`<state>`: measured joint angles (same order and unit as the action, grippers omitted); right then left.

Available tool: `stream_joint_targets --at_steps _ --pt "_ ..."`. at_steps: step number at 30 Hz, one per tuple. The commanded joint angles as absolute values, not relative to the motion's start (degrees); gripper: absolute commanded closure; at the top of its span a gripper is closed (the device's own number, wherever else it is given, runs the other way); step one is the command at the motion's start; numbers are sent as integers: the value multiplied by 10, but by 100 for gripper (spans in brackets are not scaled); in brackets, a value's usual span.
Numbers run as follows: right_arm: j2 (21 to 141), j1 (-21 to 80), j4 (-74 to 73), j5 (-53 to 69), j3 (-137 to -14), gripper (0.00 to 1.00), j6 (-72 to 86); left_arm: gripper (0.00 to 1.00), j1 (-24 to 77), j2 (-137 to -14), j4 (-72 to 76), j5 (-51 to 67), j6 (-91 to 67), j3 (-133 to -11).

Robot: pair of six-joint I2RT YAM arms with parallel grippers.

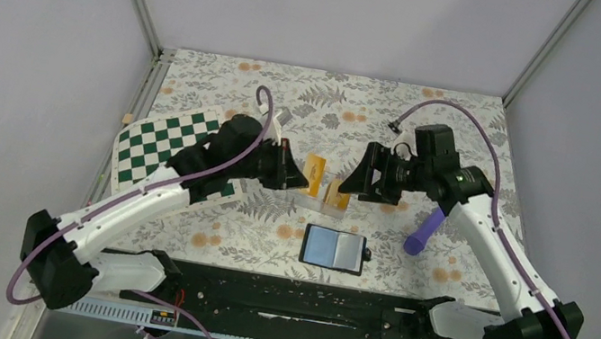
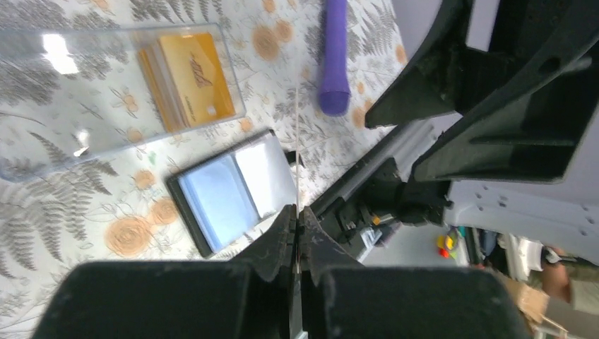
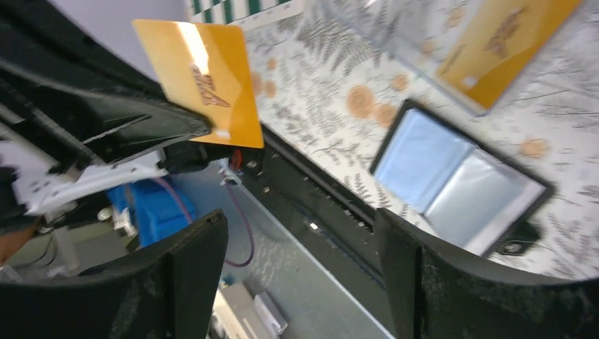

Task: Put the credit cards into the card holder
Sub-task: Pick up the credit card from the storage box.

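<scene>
Orange card pinched between the pressed-together fingers of left gripper, raised off the table.
Right gripper spread wide, empty, facing that card. Just below, clear box with more cards stacked inside. Nearer the arm bases, wallet lying open, pale pockets up. Purple cylinder to its right, checkerboard far left. Floral tablecloth, plain grey walls.
</scene>
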<state>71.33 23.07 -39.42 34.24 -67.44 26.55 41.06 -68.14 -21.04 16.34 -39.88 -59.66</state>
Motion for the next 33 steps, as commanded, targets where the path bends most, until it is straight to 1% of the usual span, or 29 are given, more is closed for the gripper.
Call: stream_joint_targets --at_steps 1,4,7,9,10,14,16,21,24,25,26,27,28,29,30,31,32,33 --pt "663 228 -265 499 -609 20 333 100 406 -613 -105 285 -469 -526" --pt "648 229 -158 576 -553 25 396 100 405 -577 -24 326 -529 -474" --pt "633 229 -29 614 -493 28 484 100 406 -560 78 354 -593 -431" --pt "627 229 76 626 -458 31 551 100 406 -557 100 361 -614 -419" --pt "627 229 114 631 -441 34 579 100 405 -556 107 363 -620 -415" --pt "633 233 244 639 -411 41 675 100 406 -557 108 366 -621 -411" --pt "639 239 273 641 -412 46 693 100 406 -559 109 368 -623 -409" --pt "651 261 285 634 -420 59 704 100 405 -560 133 369 -638 -395" --pt "661 271 293 633 -424 70 711 100 405 -559 137 363 -642 -389" --pt "664 273 293 634 -425 76 712 100 406 -559 138 362 -643 -386" --pt "665 273 294 633 -425 85 711 100 405 -559 139 361 -644 -384" --pt "666 273 295 632 -424 92 711 98 406 -561 141 360 -645 -382" --pt "667 273 295 632 -423 98 711 92 406 -561 141 360 -646 -380" --pt "668 273 291 633 -424 100 709 83 406 -562 141 358 -647 -378" --pt "667 273 278 631 -426 100 700 70 406 -562 138 356 -646 -377" --pt "667 273 248 626 -431 100 683 65 406 -561 134 352 -645 -374" --pt "664 273 209 620 -438 100 655 58 405 -561 130 346 -645 -372" --pt "661 273 165 610 -445 100 625 54 405 -561 123 339 -644 -368"
